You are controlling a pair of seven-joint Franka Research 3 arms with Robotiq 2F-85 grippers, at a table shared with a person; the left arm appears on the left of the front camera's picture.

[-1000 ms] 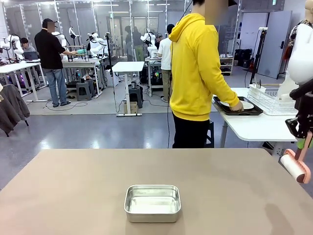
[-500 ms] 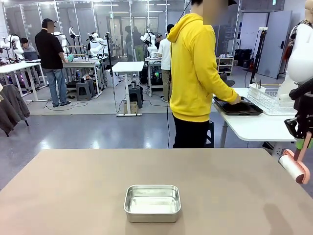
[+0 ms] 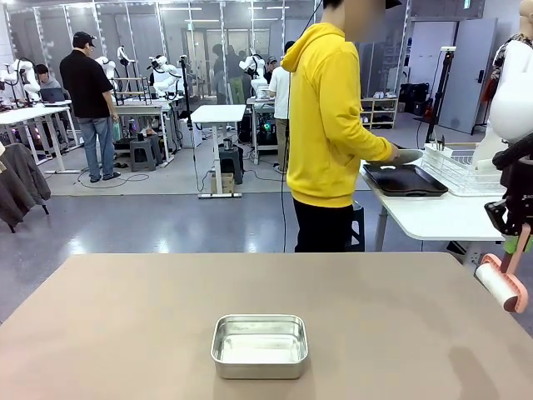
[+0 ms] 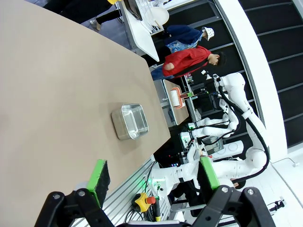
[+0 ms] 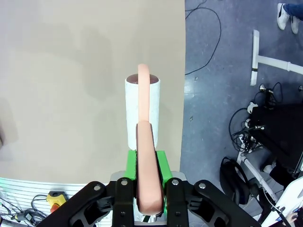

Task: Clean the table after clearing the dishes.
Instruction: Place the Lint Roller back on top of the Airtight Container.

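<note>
While the left gripper (image 4: 154, 182) hangs with fingers wide and empty, the right gripper (image 5: 145, 163) clamps the pink handle of a light, freely spinning roller (image 3: 502, 284) poised above the bare worktop's (image 3: 125, 333) right edge.

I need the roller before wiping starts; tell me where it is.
The pink-handled roller hangs at the right edge of the front view, clamped in the right pincer above the table's right edge, well right of the steel pan.
</note>
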